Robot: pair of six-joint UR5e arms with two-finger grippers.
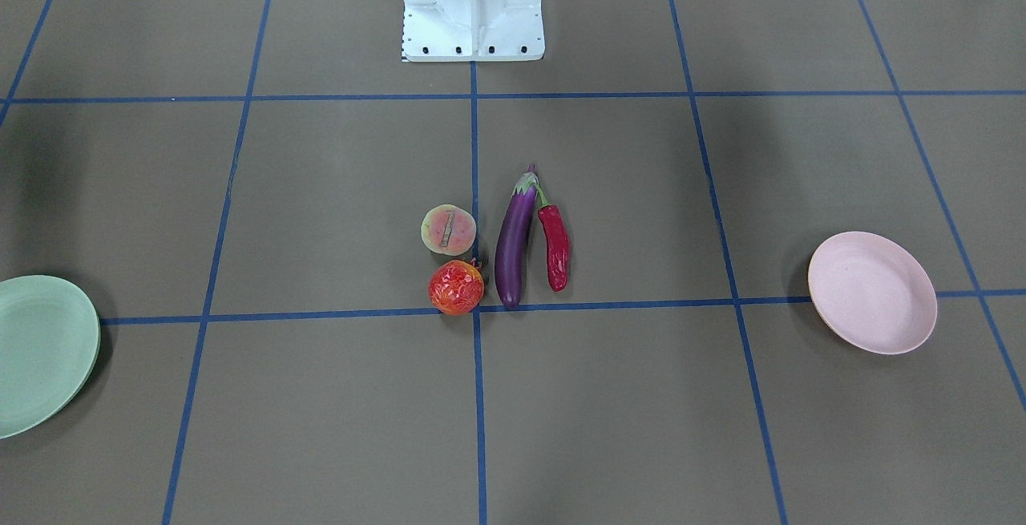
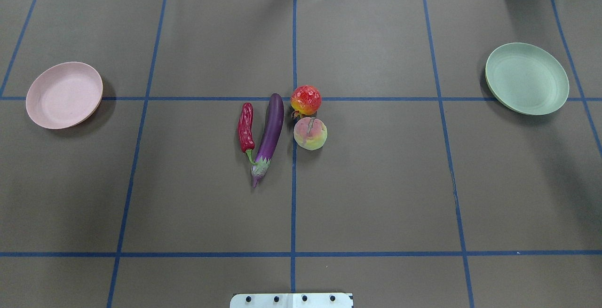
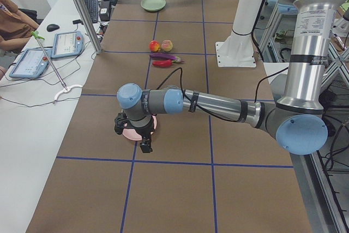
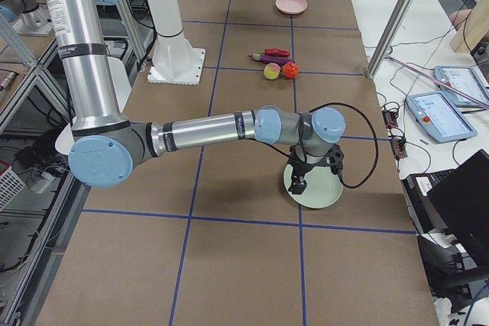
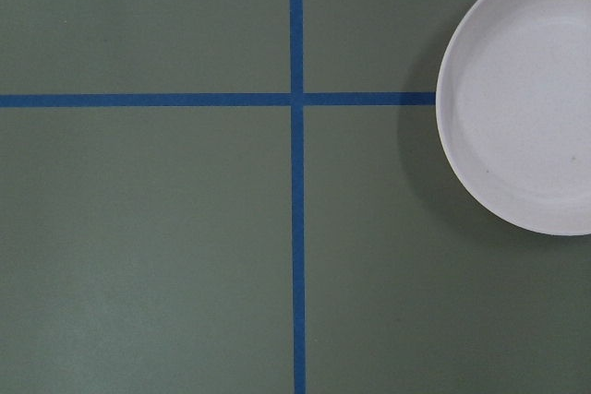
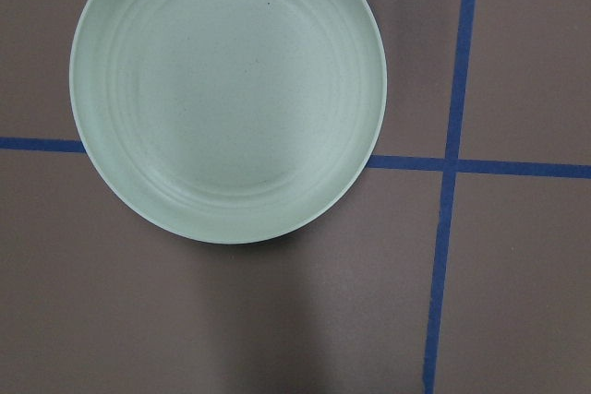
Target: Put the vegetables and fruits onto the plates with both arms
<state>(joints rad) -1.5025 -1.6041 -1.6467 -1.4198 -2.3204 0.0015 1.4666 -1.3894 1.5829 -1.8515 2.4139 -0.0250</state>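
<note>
The purple eggplant [image 2: 270, 129] and the red chili pepper [image 2: 245, 127] lie side by side at the table's middle. The orange-red fruit [image 2: 305, 100] and the peach-like fruit [image 2: 310, 133] sit just right of them, touching each other. The pink plate [image 2: 64, 94] is far left and empty; the mint green plate [image 2: 526, 78] is far right and empty. My left gripper [image 3: 144, 144] hangs just beside the pink plate [image 3: 131, 133]. My right gripper [image 4: 299, 183] hangs over the green plate [image 4: 317, 188]. Both are open. The wrist views show only the plates [image 5: 526, 89] [image 6: 226, 89].
The white fixed base [image 2: 291, 300] stands at the table's near edge. Blue tape lines grid the brown table. Tablets [image 3: 65, 45] [image 4: 435, 116], cables and metal posts stand on the operators' bench beyond the far edge.
</note>
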